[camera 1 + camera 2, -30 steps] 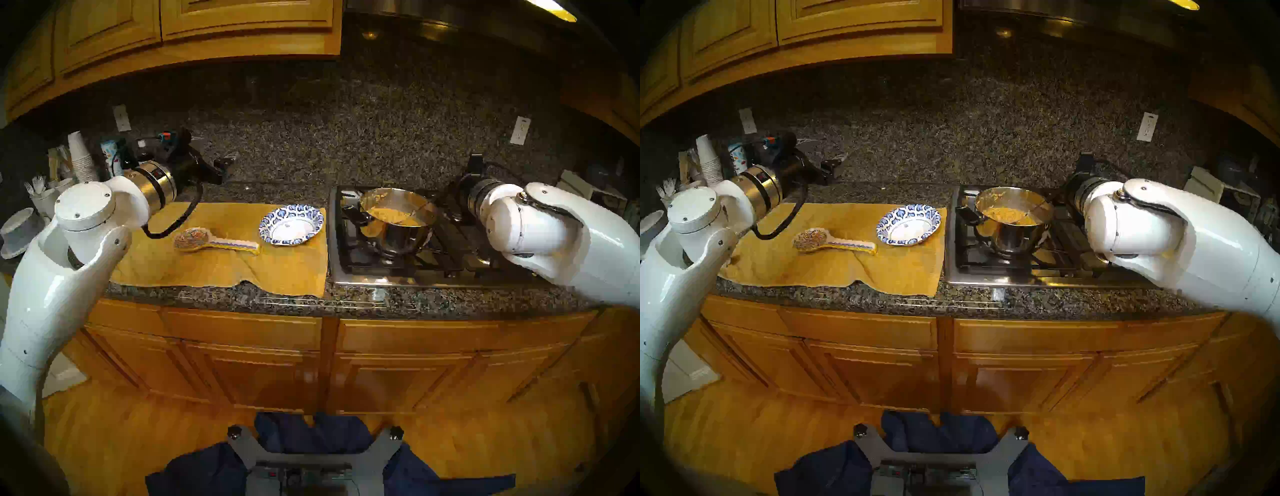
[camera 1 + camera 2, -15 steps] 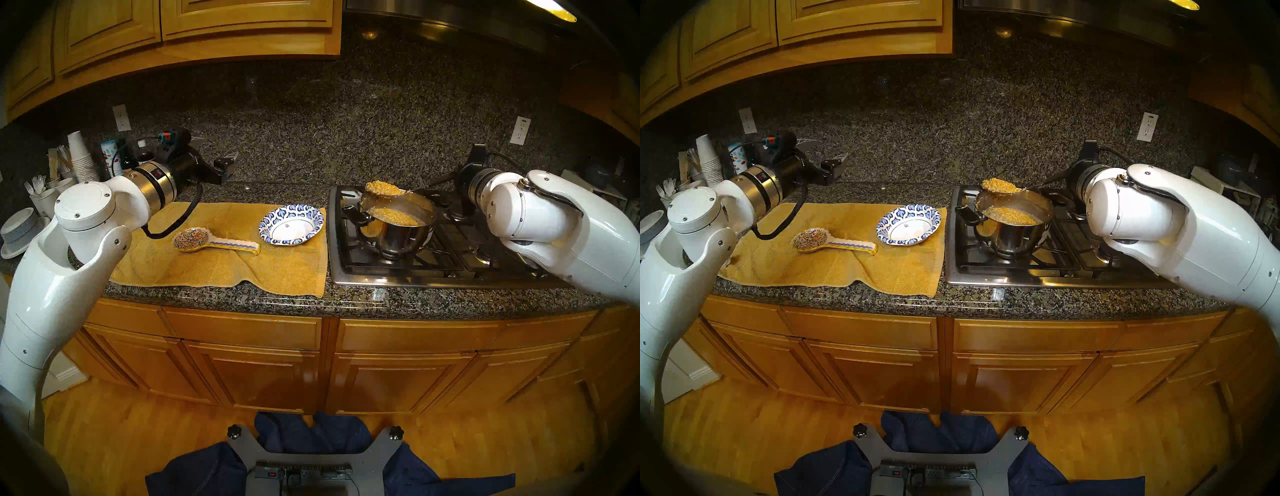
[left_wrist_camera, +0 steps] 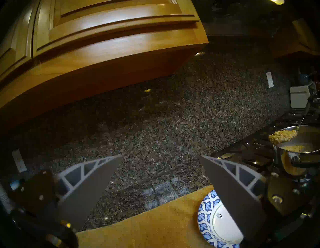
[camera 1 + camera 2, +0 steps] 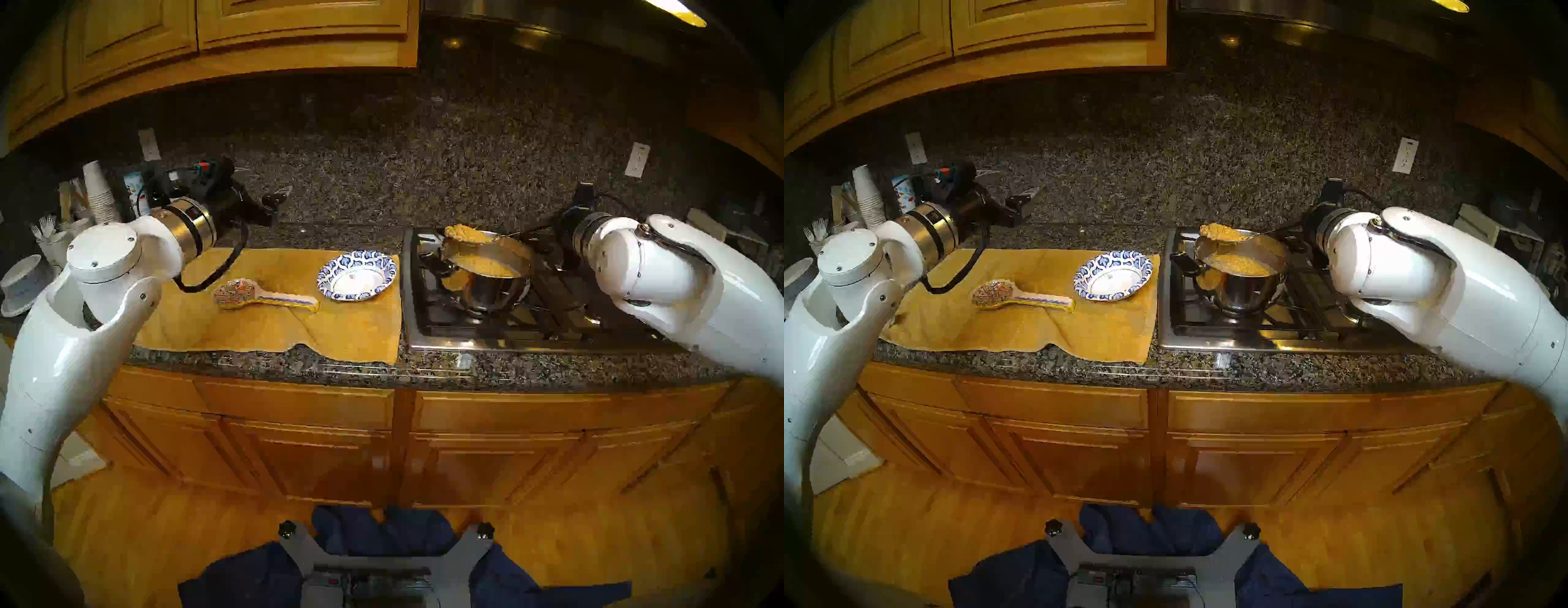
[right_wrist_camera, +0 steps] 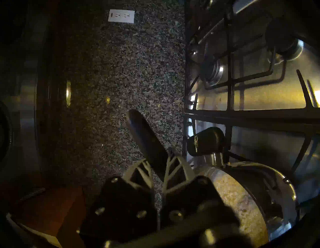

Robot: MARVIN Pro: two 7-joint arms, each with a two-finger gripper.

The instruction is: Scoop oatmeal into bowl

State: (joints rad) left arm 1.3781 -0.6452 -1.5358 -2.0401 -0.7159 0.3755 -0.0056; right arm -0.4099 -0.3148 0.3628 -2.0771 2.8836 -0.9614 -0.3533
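One blue-and-white bowl [image 4: 357,276] at centre frame, one painted spoon rest [image 4: 263,296] to its left, both on one yellow towel [image 4: 271,331]. One steel pot [image 4: 488,271] right of centre, one spoon [image 4: 466,235] of oatmeal [image 4: 464,232] above it. Two robot arms, at left and right edges. Two wall outlets.

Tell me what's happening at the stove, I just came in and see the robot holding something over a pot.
The right gripper is shut on the black handle of a spoon heaped with oatmeal, held just above the steel pot on the stove. More oatmeal is left in the pot. The blue-and-white bowl sits empty on the yellow towel to the pot's left, beside a painted spoon rest. The left gripper hangs open, holding nothing.
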